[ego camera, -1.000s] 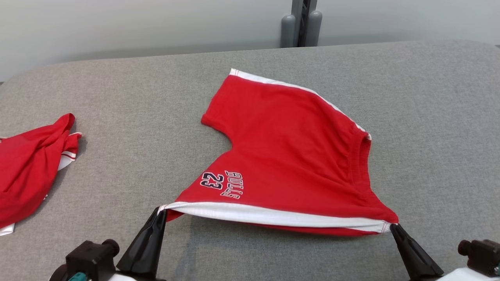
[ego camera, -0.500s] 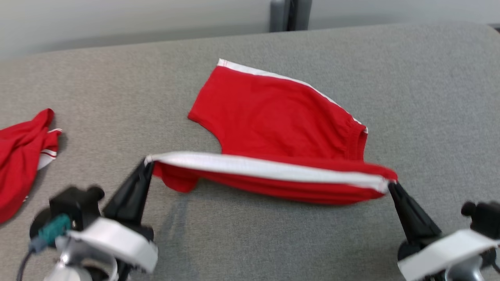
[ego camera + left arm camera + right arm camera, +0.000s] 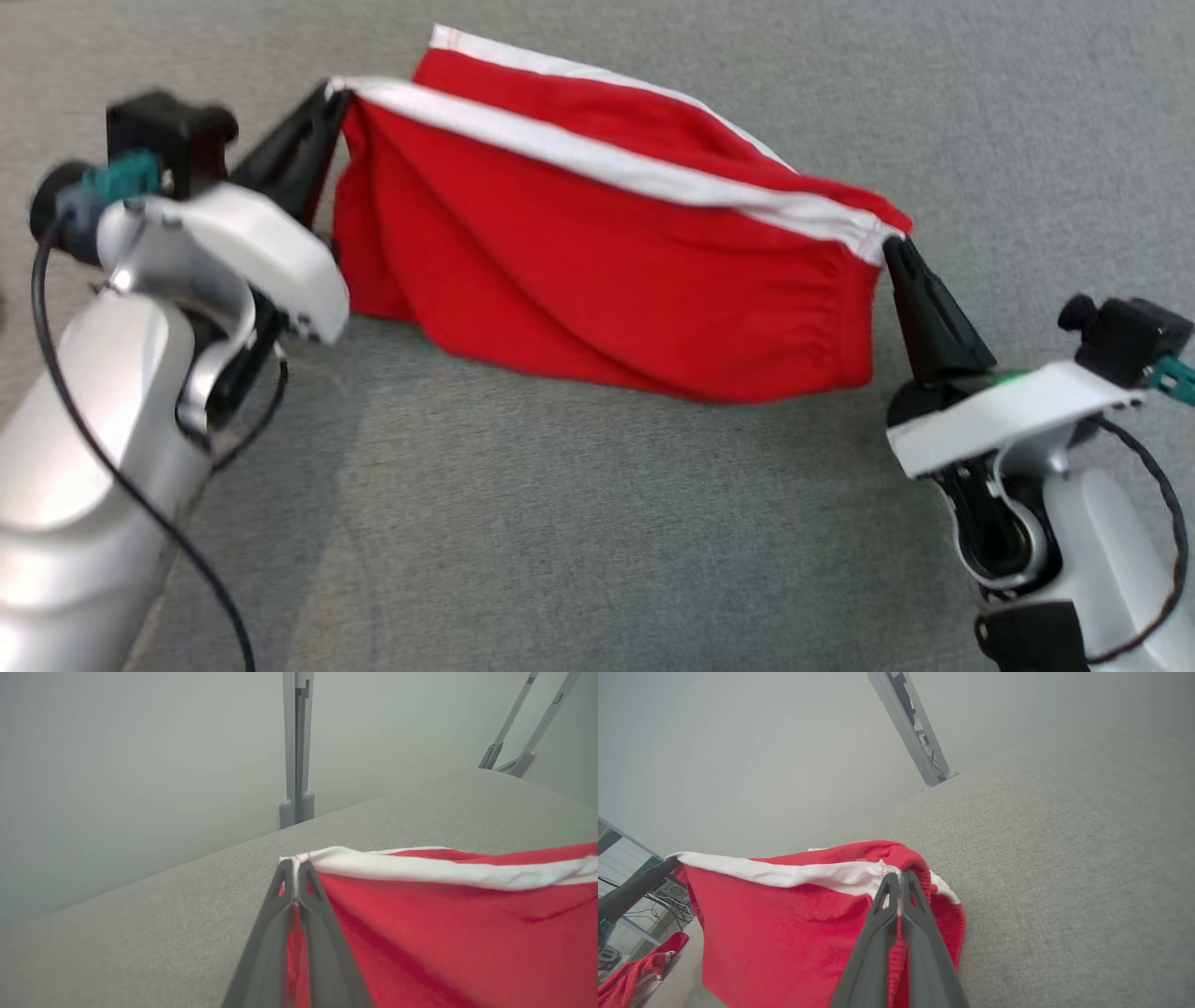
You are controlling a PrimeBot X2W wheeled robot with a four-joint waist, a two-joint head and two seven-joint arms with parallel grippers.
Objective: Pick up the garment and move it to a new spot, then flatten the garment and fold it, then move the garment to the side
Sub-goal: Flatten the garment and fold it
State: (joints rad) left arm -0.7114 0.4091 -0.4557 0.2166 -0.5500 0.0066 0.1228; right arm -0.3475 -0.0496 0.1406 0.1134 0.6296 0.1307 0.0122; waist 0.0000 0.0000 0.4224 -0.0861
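Material findings. The garment (image 3: 597, 280) is red cloth, matt and soft, with a fine knit and a gathered, ribbed waistband. Its white side band (image 3: 597, 161) is likewise matt fabric, stitched at the ends. The surface (image 3: 560, 523) is covered in grey woven cloth, matt and coarse-grained. The fingers of the left gripper (image 3: 331, 91) and right gripper (image 3: 887, 245) appear to be dark, smooth, matt plastic. The wrist cover (image 3: 1008, 415) is white plastic with a slight sheen. The forearm (image 3: 84, 439) has a silver satin finish. The post (image 3: 296, 742) looks like grey painted metal. The wall (image 3: 117, 765) is smooth and matt.
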